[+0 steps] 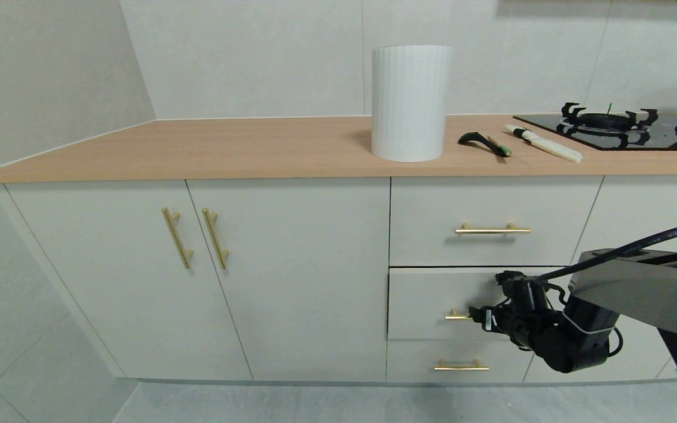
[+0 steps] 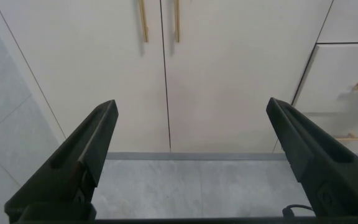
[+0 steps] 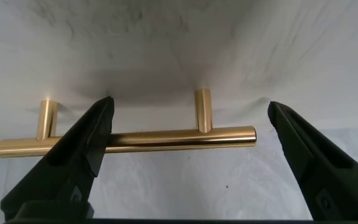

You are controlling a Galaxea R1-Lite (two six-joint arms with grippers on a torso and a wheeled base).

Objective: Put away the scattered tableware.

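Nearest the left wrist camera, my left gripper (image 2: 191, 107) hangs low with its claw spread wide and nothing in it, facing the cabinet doors (image 2: 166, 74). Up on the countertop (image 1: 227, 147) stands a white ribbed container (image 1: 411, 103). Just beside it lie the scattered pieces, a black-handled utensil (image 1: 482, 141) and a white knife (image 1: 544, 144), short of the hob (image 1: 615, 126). Below them, my right gripper (image 3: 189, 106) is wide open at the middle drawer's handle (image 3: 129, 140), not gripping it. My worry is that the claw seems spread along the bar rather than across it. Closing like this could catch a post or slide off the bar's free end, and a skewed pull might jam the drawer (image 1: 426, 294).
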